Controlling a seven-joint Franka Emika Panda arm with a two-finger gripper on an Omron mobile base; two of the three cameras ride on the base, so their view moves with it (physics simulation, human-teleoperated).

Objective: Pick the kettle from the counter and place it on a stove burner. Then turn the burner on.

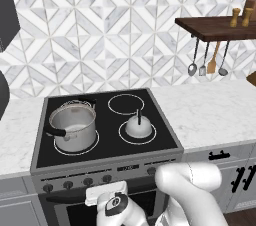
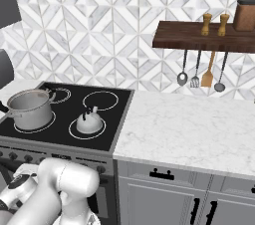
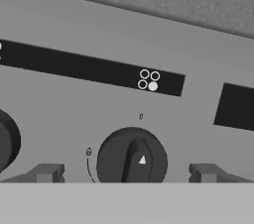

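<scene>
Two dark fingertips stand spread wide, one on each side of a round black knob on the stove's grey front panel; the gripper is open and grips nothing, with the knob centred in the gap just ahead. The knob's raised ridge runs roughly upright with a slight tilt, so the fingers sit across it. Above the knob, a small four-dot mark has its lower right dot filled, which I take to mean the front right ring.

Farther back, on the black cooktop, the kettle sits inside the stove burner at the front right corner, off the counter. A steel pot occupies the front left ring. Placement looks done; turning this knob remains.
</scene>
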